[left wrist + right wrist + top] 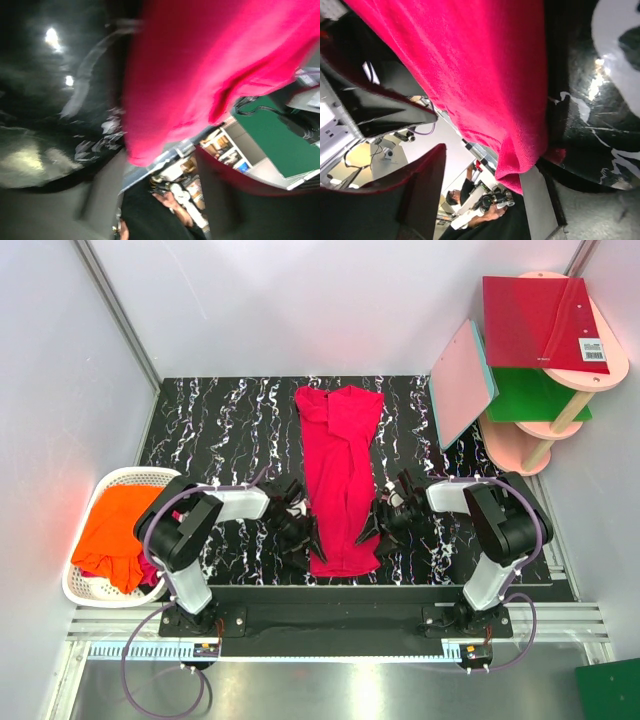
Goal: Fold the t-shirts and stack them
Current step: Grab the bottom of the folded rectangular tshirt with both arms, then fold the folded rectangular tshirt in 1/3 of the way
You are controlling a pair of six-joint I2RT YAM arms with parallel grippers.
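A crimson t-shirt (pixel 340 475) lies folded into a long narrow strip down the middle of the black marbled table (pixel 220 420). My left gripper (pixel 300 535) sits low at the strip's left edge near its front end. In the left wrist view its jaws stand apart, with the shirt's hem (pixel 150 150) hanging just above the gap. My right gripper (pixel 378 525) is at the strip's right edge. In the right wrist view its jaws are also apart, and the folded hem (pixel 520 170) rests against one finger (pixel 540 205). An orange t-shirt (pixel 120 530) lies crumpled in the basket.
A white laundry basket (pixel 130 478) stands at the table's left front. At the back right, a pink shelf unit (pixel 560 430) carries a red board (pixel 535 320) and a green board (pixel 530 395), and a pink board (pixel 462 380) with a teal edge leans on it. White walls close in the sides.
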